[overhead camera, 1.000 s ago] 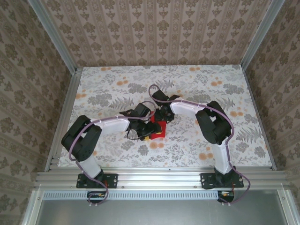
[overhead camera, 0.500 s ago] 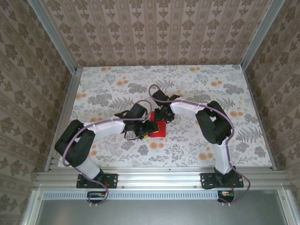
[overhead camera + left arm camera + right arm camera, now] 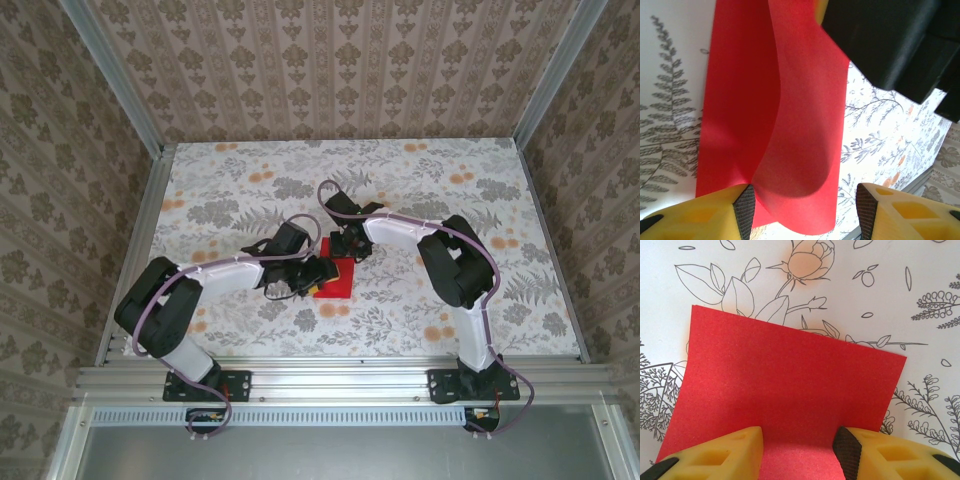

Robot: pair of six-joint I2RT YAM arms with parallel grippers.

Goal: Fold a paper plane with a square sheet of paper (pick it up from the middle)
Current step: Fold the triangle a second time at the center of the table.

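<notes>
The square sheet of paper [image 3: 339, 284] is bright red and lies mid-table between both arms. In the left wrist view the sheet [image 3: 740, 100] curls up into a rounded hump between my left gripper's [image 3: 806, 207] yellow fingers. The left pad [image 3: 745, 212] touches the hump and the right pad stands apart from it, so the jaws are open. My right gripper [image 3: 799, 450] rests with open jaws on the sheet [image 3: 785, 375], whose far part lies flat in front of it. Seen from above, the left gripper [image 3: 314, 273] is at the sheet's left edge and the right gripper [image 3: 347, 247] at its far edge.
The table [image 3: 240, 185] has a floral print and is bounded by aluminium rails and patterned walls. The right arm's black wrist body [image 3: 890, 40] hangs close over the sheet in the left wrist view. Both arms cross toward the middle.
The left arm's elbow has swung out to the left and lowered, and its jaws have narrowed around the raised paper. The right arm has stayed put.
</notes>
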